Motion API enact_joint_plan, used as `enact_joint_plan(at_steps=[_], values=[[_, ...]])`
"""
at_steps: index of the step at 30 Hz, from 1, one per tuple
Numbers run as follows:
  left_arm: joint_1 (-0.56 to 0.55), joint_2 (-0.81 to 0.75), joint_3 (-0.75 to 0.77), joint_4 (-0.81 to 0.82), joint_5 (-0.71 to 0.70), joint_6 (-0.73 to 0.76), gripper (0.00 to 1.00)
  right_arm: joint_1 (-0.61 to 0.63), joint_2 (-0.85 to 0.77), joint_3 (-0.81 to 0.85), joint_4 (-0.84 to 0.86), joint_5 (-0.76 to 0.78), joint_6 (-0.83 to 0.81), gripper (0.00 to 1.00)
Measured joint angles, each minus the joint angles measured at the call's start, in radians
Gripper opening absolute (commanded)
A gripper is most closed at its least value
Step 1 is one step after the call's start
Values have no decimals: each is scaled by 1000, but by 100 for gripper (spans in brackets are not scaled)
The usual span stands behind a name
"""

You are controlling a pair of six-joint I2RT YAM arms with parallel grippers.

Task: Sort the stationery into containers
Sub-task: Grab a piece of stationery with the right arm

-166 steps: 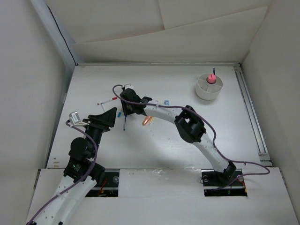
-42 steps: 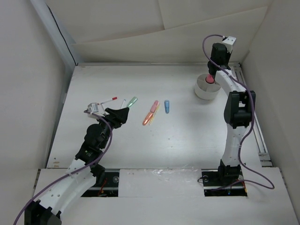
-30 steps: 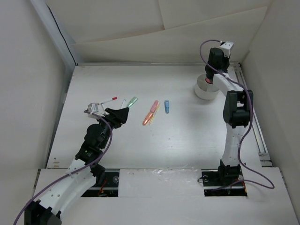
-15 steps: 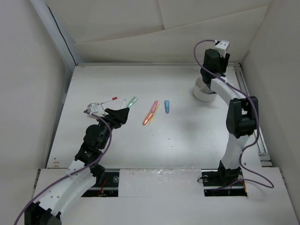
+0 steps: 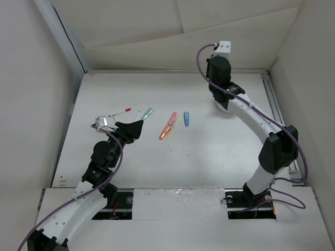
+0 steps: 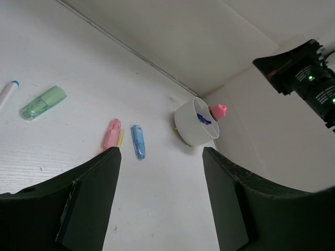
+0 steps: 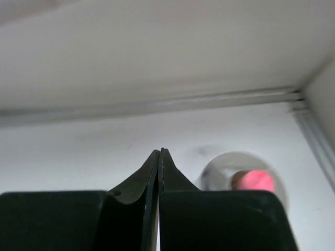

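The white divided cup (image 6: 198,128) stands at the back right and holds a stubby pink-capped item (image 6: 218,110) and a dark pen (image 6: 204,119). In the top view my right arm hides most of the cup (image 5: 224,108). My right gripper (image 5: 214,65) is shut and empty, raised just left of the cup (image 7: 243,172). On the table lie a green marker (image 5: 148,112), an orange/pink marker (image 5: 168,121), a blue marker (image 5: 186,118) and a thin white pen with a red tip (image 5: 121,112). My left gripper (image 5: 131,128) is open and empty, near the green marker (image 6: 43,102).
A second thin white pen (image 6: 8,93) with a blue tip lies left of the green marker. White walls close in the table at the back and both sides. A metal rail (image 5: 280,125) runs along the right edge.
My right gripper has swung left, from above the cup to beside it. Since 5.5 s ago the thin dark pen has left the table's left-middle. The left arm has barely moved.
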State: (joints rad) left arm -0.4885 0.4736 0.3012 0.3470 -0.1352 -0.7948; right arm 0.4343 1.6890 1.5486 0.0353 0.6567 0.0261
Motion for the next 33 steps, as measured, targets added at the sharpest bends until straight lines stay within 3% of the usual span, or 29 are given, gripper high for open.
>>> enact_joint_plan(at_steps=[6,13,15,16,18,22,25,27,33], values=[[0,0,0,-9,-5,0,59,140,2,-102,-114,-185,60,0],[0,12,0,-15,-9,0,59,201,16,-200,-207,-387,107,1],[0,18,0,-15,-10,0,59,222,35,-228,-214,-404,141,10],[0,21,0,-15,-10,0,59,231,50,-237,-216,-406,157,23],[0,22,0,-15,-11,0,59,247,95,-246,-222,-411,191,40],[0,22,0,-15,-11,0,59,255,193,-251,-219,-449,245,49],[0,22,0,-15,-12,0,59,255,256,-243,-220,-461,286,49],[0,22,0,-15,-12,0,59,255,282,-238,-222,-463,312,43],[0,21,0,-15,-10,0,59,253,301,-224,-212,-466,367,41]])
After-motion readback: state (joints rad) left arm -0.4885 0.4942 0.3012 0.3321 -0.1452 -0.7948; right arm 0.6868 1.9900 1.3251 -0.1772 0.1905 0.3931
